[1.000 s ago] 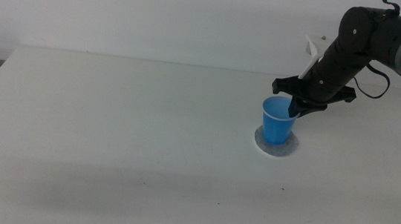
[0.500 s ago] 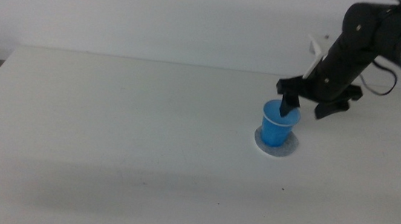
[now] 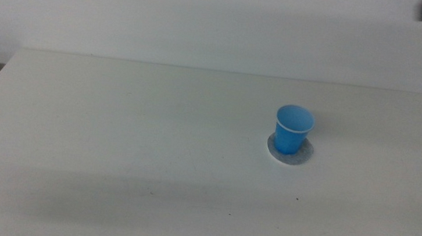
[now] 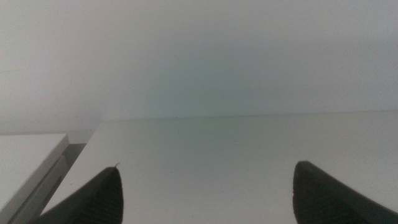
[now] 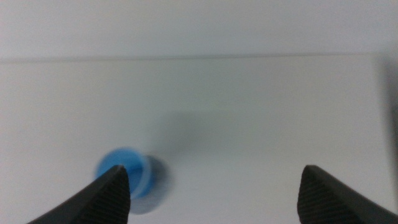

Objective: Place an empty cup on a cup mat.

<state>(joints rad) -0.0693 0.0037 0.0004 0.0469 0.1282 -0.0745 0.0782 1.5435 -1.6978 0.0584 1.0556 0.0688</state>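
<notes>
The cup stands upright on the cup mat, towards the right half of the counter, with the mat's pale edge showing round its base. It sits a little off the mat's centre, but I judge it is fully carried by the mat. Nothing touches it.

My right tool is up and away from the cup, its two jaws spread wide with nothing between them. From its wrist camera I see the cup and mat blurred, small and partly hidden behind the tip of the left jaw. In the middle view only a dark scrap of that arm shows at the top right corner. My left tool waits at the near left corner of the counter, likewise spread wide and empty, and looks out over bare counter only.

I judge the placing done; what is in hand is the retreat. To do it well I would keep the right tool open and carry it back high, clear of the rim, since a light plastic cup would tip or slide at the smallest brush. I would leave the left arm parked where it is. The wrist picture is too blurred to check the cup's seating, so I trust the middle view for that.
</notes>
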